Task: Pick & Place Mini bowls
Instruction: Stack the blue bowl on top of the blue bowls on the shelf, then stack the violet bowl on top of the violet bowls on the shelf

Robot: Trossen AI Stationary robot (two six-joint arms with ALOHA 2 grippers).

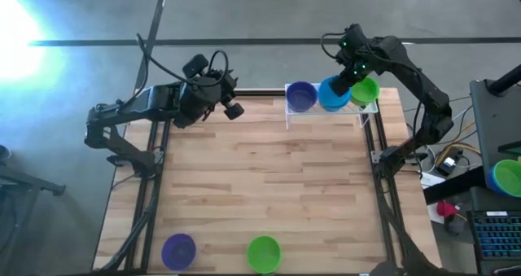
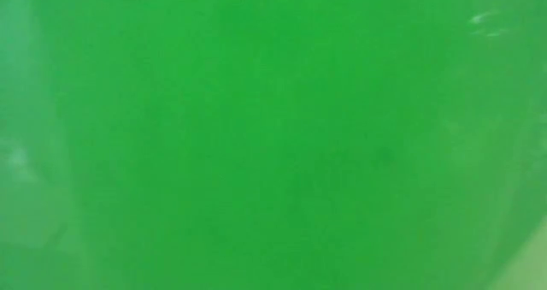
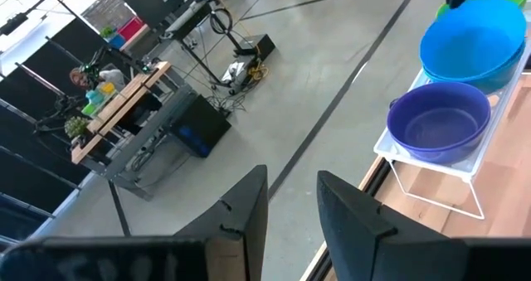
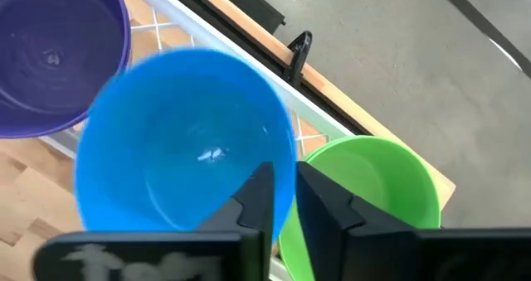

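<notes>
At the upper right of the high view, the blue bowl (image 1: 332,94) sits on the white wire rack (image 1: 368,113) between a purple bowl (image 1: 302,96) and a green bowl (image 1: 365,91), its rim between the fingers of the right claw (image 4: 283,200), which stand a little apart around it. Judged from here, a careless lift could drag the rim, tip the blue bowl against its neighbours or off the rack. The left claw (image 3: 292,206) waits at the upper left, fingers apart. Two more bowls, purple (image 1: 178,250) and green (image 1: 264,253), lie at the surface's (image 1: 260,178) lower edge.
</notes>
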